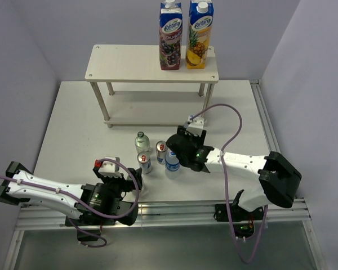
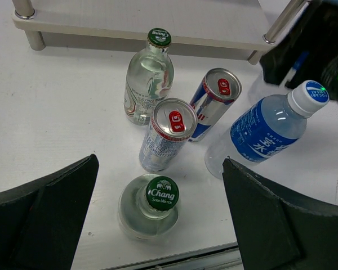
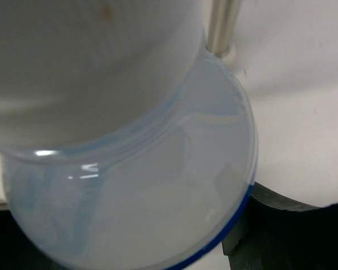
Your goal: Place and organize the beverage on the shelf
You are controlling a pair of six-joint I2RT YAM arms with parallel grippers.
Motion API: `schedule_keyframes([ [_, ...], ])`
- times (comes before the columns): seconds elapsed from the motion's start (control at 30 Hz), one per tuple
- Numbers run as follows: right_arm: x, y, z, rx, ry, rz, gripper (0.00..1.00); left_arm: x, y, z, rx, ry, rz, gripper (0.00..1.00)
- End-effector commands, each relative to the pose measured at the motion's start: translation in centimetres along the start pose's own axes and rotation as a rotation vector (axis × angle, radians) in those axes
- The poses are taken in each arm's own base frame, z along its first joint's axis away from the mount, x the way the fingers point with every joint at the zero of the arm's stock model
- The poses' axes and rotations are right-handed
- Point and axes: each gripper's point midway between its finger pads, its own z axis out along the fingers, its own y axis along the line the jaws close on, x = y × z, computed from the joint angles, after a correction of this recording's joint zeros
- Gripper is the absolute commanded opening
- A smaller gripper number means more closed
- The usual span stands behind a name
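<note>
Presently, the left gripper (image 2: 160, 163) is held wide open, well above the table (image 1: 73, 129), and nothing is grasped by it. A green-capped glass bottle (image 2: 160, 194) is seen upright between its fingers, untouched by either. Just beyond, a second glass bottle (image 2: 149, 79), a near can (image 2: 168, 135), a far can (image 2: 214, 104) and a blue-capped water bottle (image 2: 267, 129) are clustered on the table in front of the shelf (image 1: 129, 63), none yet set on it. The right gripper (image 1: 180, 145) is closed partway around a second water bottle (image 3: 129, 197), whose clear body fills the wrist view and is pressed against a dark finger. A shelf post is seen just behind it. Two juice cartons (image 1: 170, 36) are stood on the shelf's top board.
</note>
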Motion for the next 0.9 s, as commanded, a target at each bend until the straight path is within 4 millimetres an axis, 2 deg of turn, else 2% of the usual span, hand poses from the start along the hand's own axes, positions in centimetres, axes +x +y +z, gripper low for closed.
schedule_keyframes([
  [0.0, -8.3, 1.8, 0.9, 0.029, -0.147, 0.111, 0.0, -0.8, 0.1, -0.1, 0.009, -0.021, 0.006, 0.99],
  [0.03, -8.4, 2.3, 1.5, 0.025, -0.14, 0.101, 0.0, -0.8, 0.1, -0.1, 0.01, -0.021, 0.005, 0.99],
  [0.1, -10.0, 2.7, 2.4, 0.035, -0.156, 0.103, 0.0, -0.8, 0.1, -0.1, 0.013, -0.02, 0.001, 0.99],
  [0.13, -9.6, 3.1, 3.1, 0.041, -0.144, 0.077, 0.0, -0.8, 0.0, -0.1, 0.014, -0.018, -0.001, 0.99],
  [0.2, -11.3, 3.8, 4.3, 0.049, -0.164, 0.096, 0.0, -0.8, 0.1, -0.1, 0.015, -0.018, 0.004, 0.99],
  [0.23, -10.7, 4.1, 5.2, 0.063, -0.152, 0.072, 0.0, -0.8, 0.0, -0.1, 0.017, -0.018, 0.001, 0.99],
  [0.3, -12.1, 4.6, 6.5, 0.073, -0.163, 0.081, 0.0, -0.8, 0.0, -0.1, 0.017, -0.018, 0.003, 0.99],
  [0.33, -11.5, 4.8, 7.5, 0.085, -0.152, 0.063, 0.0, -0.7, 0.0, -0.1, 0.017, -0.018, 0.006, 0.99],
  [0.37, -12.2, 5.2, 8.0, 0.087, -0.159, 0.075, 0.0, -0.8, 0.0, -0.1, 0.016, -0.018, 0.007, 0.99],
  [0.43, -12.2, 4.9, 9.7, 0.115, -0.157, 0.066, 0.0, -0.7, -0.1, -0.1, 0.015, -0.017, 0.01, 0.99],
  [0.57, -13.5, 4.4, 12.2, 0.148, -0.172, 0.097, 0.0, -0.6, -0.1, -0.1, 0.009, -0.018, 0.025, 0.99],
  [0.63, -13.4, 4.1, 13.2, 0.162, -0.166, 0.099, 0.0, -0.5, -0.1, -0.1, 0.006, -0.018, 0.024, 0.99],
  [0.87, -15.1, 3.4, 14.7, 0.193, -0.21, 0.148, 0.0, -0.4, -0.2, 0.0, 0.001, -0.022, 0.034, 0.99],
])
